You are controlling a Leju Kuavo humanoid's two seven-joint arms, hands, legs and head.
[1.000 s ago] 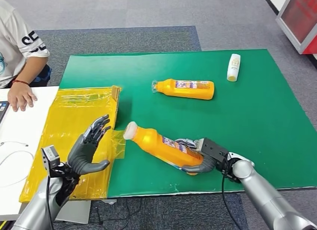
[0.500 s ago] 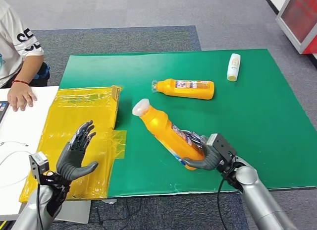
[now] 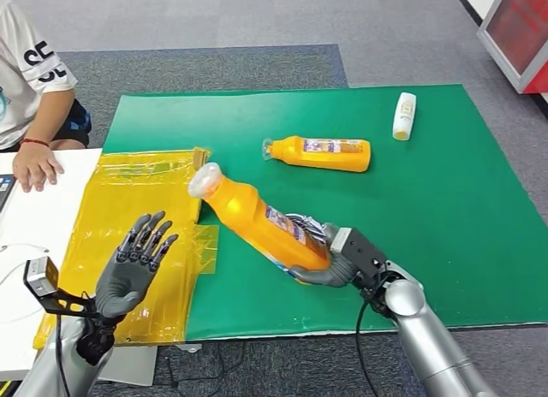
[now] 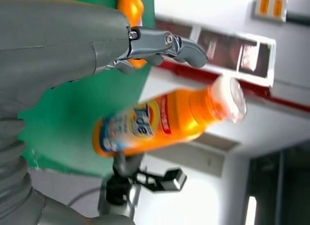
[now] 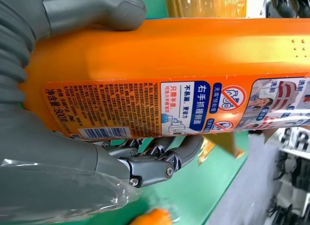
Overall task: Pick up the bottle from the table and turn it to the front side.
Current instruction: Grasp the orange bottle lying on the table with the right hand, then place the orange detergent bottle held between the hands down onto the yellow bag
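Note:
My right hand (image 3: 326, 264) grips the lower body of an orange detergent bottle (image 3: 259, 219) with a clear cap, lifted off the green mat (image 3: 452, 209) and tilted, cap end up toward the left. In the right wrist view the bottle's back label (image 5: 146, 108) faces the camera, with the thumb (image 5: 91, 9) and fingers (image 5: 157, 159) wrapped around the bottle. The left wrist view catches the same bottle (image 4: 161, 120) in the air. My left hand (image 3: 133, 264) hovers with fingers spread above the yellow bag (image 3: 129, 200), holding nothing.
A second orange bottle (image 3: 319, 152) lies on its side further back on the mat. A small white bottle (image 3: 404, 115) lies at the far right. A person's hand (image 3: 35, 164) rests on the white table (image 3: 26, 234) at the left.
My right hand has lifted the bottle off the mat and swung its cap end up and leftward. My left hand has drifted lower and to the left, still spread.

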